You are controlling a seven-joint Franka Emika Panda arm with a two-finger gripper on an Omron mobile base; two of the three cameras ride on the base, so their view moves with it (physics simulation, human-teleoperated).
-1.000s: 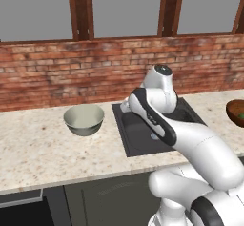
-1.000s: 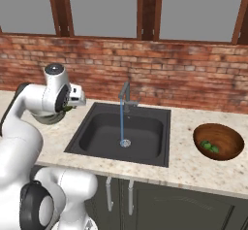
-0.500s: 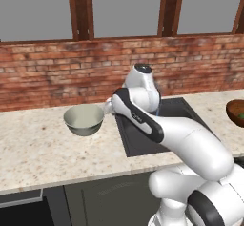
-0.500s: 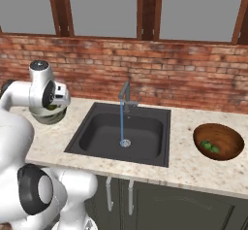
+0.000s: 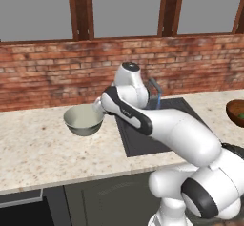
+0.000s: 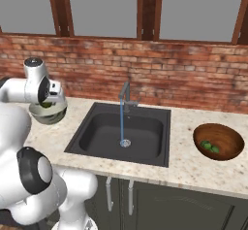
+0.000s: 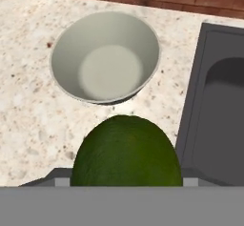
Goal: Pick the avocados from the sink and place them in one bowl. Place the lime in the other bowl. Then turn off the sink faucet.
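Note:
My gripper (image 6: 48, 102) is shut on the lime (image 7: 126, 153), a smooth green round fruit that hides both fingertips in the hand view. It hangs just above the near rim of the pale grey-green bowl (image 7: 105, 56), which stands empty on the counter left of the sink (image 6: 121, 132). Both avocados (image 6: 210, 147) lie in the brown wooden bowl (image 6: 219, 141) right of the sink. The faucet (image 6: 125, 95) stands behind the basin with a thin stream of water running down to the drain. In the left base view my arm covers the gripper beside the pale bowl (image 5: 83, 120).
A brick wall with windows runs behind the speckled counter (image 5: 38, 153). The sink's dark left edge (image 7: 190, 91) lies just right of the pale bowl. Cabinet doors with handles (image 6: 109, 195) stand below the counter.
My arm has swung left from over the sink to the pale bowl, carrying the lime. The grip has stayed the same.

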